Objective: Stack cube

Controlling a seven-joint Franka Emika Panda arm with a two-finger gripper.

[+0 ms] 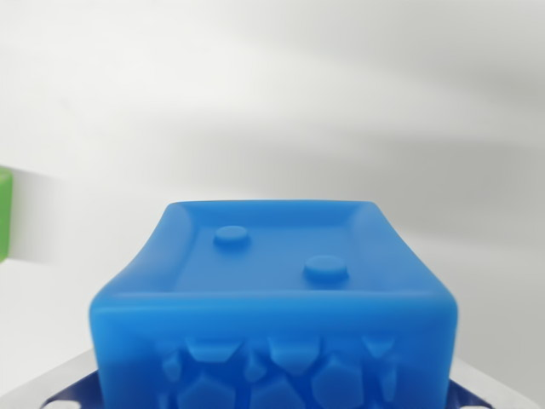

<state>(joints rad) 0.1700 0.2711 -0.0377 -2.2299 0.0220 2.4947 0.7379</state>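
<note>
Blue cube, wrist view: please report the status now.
Blue cube fills the lower frame, close under the camera. Tool fingers visible at both lower corners; cube gripped between them. Green block at the wrist view's left edge, apart. Nothing in the way.

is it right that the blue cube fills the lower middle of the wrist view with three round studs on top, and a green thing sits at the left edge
Not quite: the blue cube shows two round studs on its recessed top, not three. The wrist view shows one toward the back left and one nearer the front right. The rest holds: the cube fills the lower middle, and a green thing sits at the wrist view's left edge.
</note>
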